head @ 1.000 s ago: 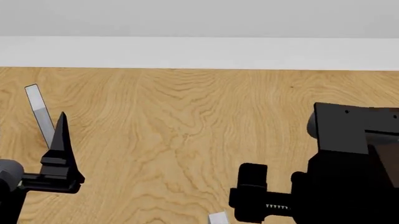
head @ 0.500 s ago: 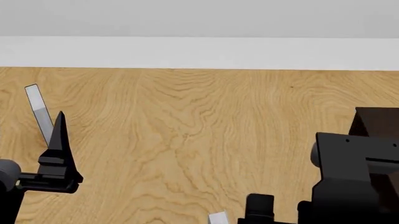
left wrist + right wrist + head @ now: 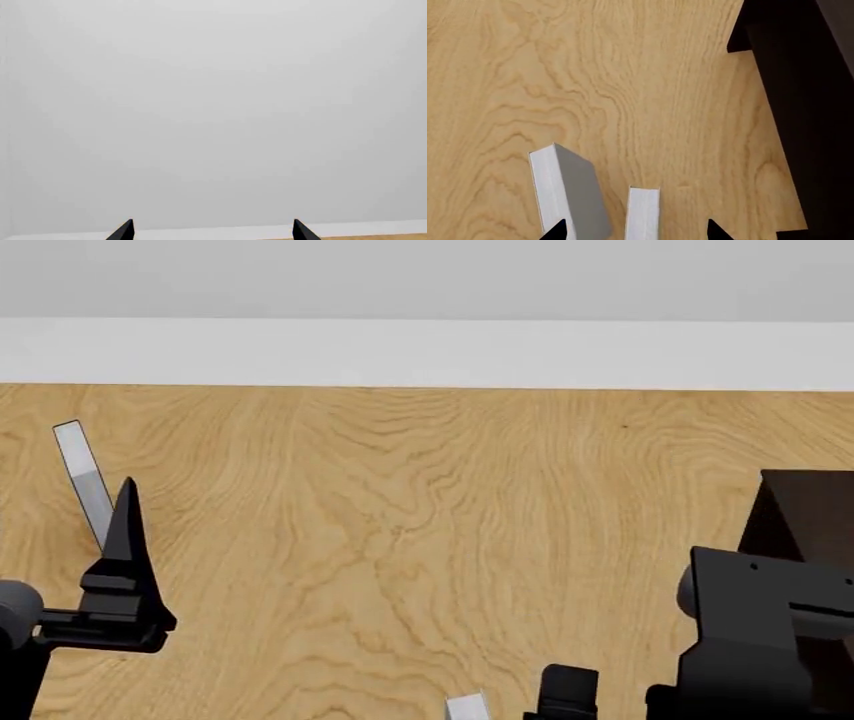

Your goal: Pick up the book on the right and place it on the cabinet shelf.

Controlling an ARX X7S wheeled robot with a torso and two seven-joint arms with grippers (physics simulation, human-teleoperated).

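The right gripper (image 3: 635,231) hangs open above the wooden floor (image 3: 627,90), and the slim book (image 3: 643,212) stands upright between its two tips, untouched. Just beside it stands a thicker grey book (image 3: 567,195). The dark cabinet (image 3: 807,110) lies farther off to one side. The left gripper (image 3: 212,231), also open, points at a blank wall (image 3: 213,100).

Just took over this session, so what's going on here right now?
The right gripper hangs open above the slim pale grey book, which stands on the wooden table between its fingertips, not yet gripped. A thicker grey book stands just beside it. The dark cabinet sits off to one side, still without the book. The left gripper is open, idle and holding nothing, pointed at the blank wall.
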